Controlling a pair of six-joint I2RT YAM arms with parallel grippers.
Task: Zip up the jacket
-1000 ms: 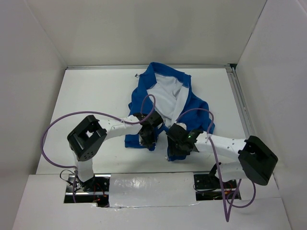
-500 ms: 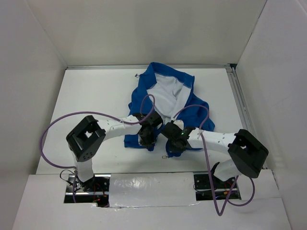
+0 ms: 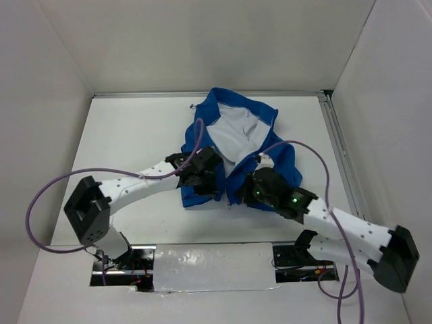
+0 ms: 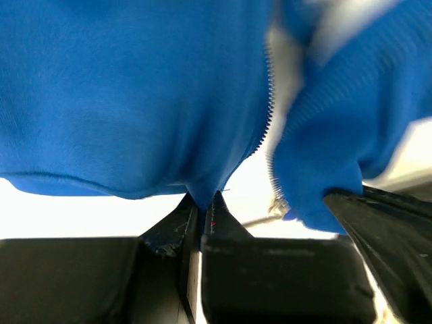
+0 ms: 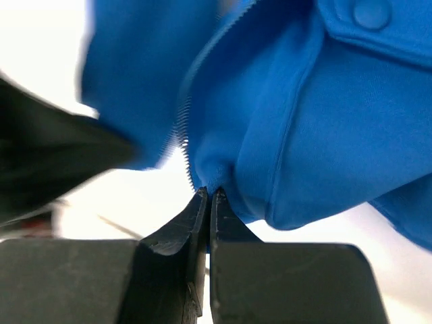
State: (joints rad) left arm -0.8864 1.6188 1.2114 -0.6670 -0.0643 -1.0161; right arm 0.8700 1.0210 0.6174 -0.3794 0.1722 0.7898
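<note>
The royal-blue jacket (image 3: 200,197) lies unzipped in the middle of the table, its white lining (image 3: 233,128) showing. My left gripper (image 3: 206,183) is at the bottom hem of the left front panel. In the left wrist view this gripper (image 4: 204,202) is shut on a fold of the blue jacket (image 4: 135,101), with the zipper teeth (image 4: 270,94) just to the right. My right gripper (image 3: 241,196) is at the hem of the right panel. In the right wrist view it (image 5: 209,194) is shut on the jacket (image 5: 324,135) beside the zipper teeth (image 5: 183,135).
White walls enclose the white table (image 3: 128,135). A metal rail (image 3: 335,145) runs along the right edge. A taped white board (image 3: 209,262) covers the near edge between the arm bases. Purple cables (image 3: 47,196) loop off both arms.
My right gripper has moved in to the right panel's hem and shut on it. Both arms have risen higher above the table, carrying the hems slightly away from the near edge.
</note>
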